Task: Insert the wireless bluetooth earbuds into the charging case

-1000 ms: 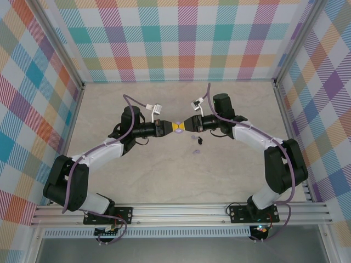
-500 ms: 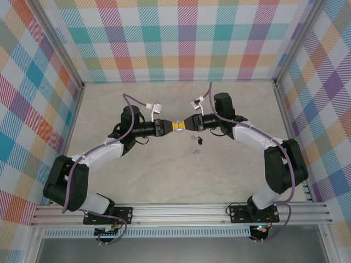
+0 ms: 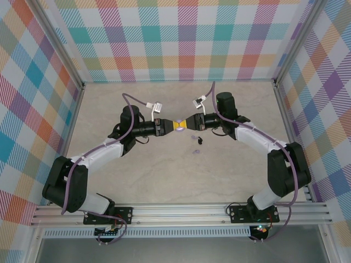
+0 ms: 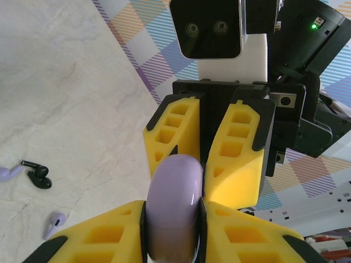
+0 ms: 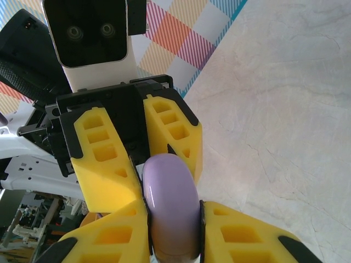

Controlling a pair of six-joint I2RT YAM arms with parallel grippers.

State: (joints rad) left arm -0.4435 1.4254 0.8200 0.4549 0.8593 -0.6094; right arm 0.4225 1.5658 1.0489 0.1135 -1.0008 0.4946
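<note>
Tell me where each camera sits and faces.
Top external: above, behind the bases, looking down at the table; both arms, left gripper facing right gripper.
Left wrist: on the left arm, facing the right gripper; own fingers at bottom.
Right wrist: on the right arm, facing the left gripper; own fingers at bottom.
Shared: both wrist views show the lavender case both grippers clamp.

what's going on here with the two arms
Both arms hold one lavender charging case between them above the table. The left gripper and the right gripper are each shut on it from opposite sides. A black earbud and a lavender earbud lie loose on the table, not in the case.
</note>
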